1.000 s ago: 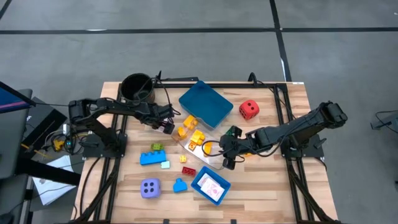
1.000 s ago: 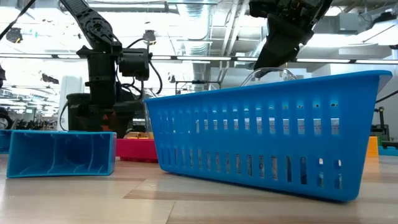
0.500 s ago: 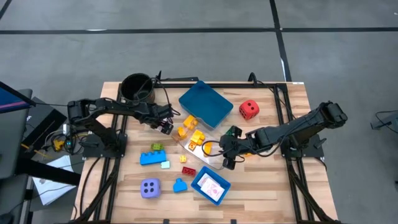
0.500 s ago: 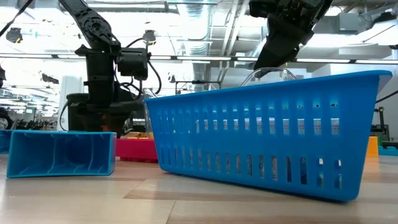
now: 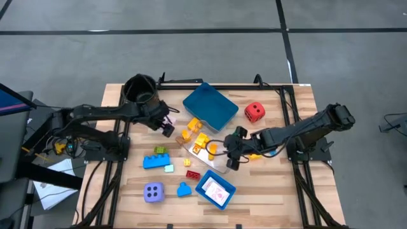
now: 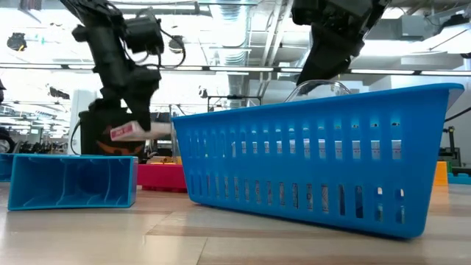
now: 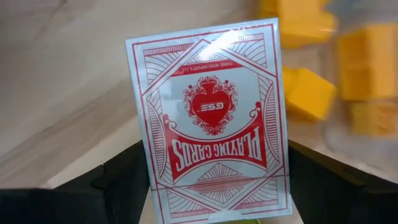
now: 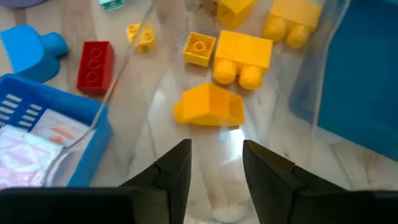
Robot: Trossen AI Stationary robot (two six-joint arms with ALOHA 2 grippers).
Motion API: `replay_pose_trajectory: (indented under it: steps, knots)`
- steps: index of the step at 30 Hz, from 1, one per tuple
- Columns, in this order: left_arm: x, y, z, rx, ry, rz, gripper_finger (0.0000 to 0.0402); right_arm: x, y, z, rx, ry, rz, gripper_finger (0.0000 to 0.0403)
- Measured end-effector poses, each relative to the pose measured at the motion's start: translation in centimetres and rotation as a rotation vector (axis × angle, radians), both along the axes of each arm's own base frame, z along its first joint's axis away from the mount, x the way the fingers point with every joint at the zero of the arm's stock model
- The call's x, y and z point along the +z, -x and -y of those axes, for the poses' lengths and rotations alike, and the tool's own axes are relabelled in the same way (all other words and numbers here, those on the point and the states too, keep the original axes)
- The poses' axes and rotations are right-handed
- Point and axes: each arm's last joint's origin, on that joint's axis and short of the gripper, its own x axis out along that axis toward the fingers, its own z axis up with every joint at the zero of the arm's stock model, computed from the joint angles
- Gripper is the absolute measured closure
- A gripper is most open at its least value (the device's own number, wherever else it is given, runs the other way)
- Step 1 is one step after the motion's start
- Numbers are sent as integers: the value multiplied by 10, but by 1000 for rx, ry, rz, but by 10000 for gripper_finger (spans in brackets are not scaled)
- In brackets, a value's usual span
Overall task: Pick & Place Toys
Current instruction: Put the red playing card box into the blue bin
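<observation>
My left gripper [image 5: 166, 125] hangs above the table's left middle, near the dark pot, shut on a white, red-printed pack of playing cards [image 7: 211, 118], which the low view also shows as the card pack [image 6: 125, 132]. My right gripper [image 5: 230, 159] is at the table's middle, at the near-right edge of a clear plastic bag [image 5: 205, 151] that holds yellow bricks [image 8: 242, 53]. Its fingers stand a little apart with clear plastic between them. A red brick [image 5: 193, 174], blue bricks [image 5: 154, 161], a lavender die [image 5: 153, 191] and a red die [image 5: 254, 112] lie on the wood. My left gripper pinches the card pack between its two fingers, at the two long edges near one short end [image 7: 158, 186]. The fingers slant steeply down from the table's left. The pack is lifted clear of the table, its printed face toward the wrist camera. My right gripper holds the clear bag at its rim [image 8: 217, 186], between the two fingers, slanting down from the table's right. In the low view a clear loop of the rim [image 6: 318, 87] stands up below the gripper. The bag's bottom, with the yellow bricks, lies on the table.
A blue tray [image 5: 210, 105] sits at the far middle and a dark round pot [image 5: 141, 90] at the far left. A blue slotted basket [image 5: 215, 189] with white packets is near the front edge. A small blue piece [image 5: 184, 189] lies beside it.
My left gripper has risen from the table beside the yellow bricks and drawn a little toward the pot, tipping as it went. The card pack has come up with it and is lifted clear.
</observation>
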Motion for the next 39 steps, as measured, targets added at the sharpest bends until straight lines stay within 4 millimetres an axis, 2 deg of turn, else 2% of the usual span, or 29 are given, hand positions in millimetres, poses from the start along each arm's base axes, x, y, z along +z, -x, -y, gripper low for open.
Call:
replay_pose_trajectory:
  steps: [8, 15, 23, 31, 35, 39]
  knots:
    - [23, 9, 21, -159, 9, 111, 94, -1, -1, 5, -8, -52, -10, 267]
    - [27, 6, 50, -366, 8, 140, 91, -3, 3, 5, -17, -54, -51, 267]
    - [35, -5, 97, -650, -35, 280, 94, -4, 4, 5, -19, -52, -64, 267]
    - [54, -14, 154, -1009, -181, 589, 94, -8, 11, 7, -78, -64, -143, 267]
    - [49, -22, 179, -1158, -277, 655, 91, -9, 14, 8, -102, -69, -162, 267]
    - [39, -35, 195, -1272, -362, 684, 93, -10, 16, 8, -121, -68, -180, 267]
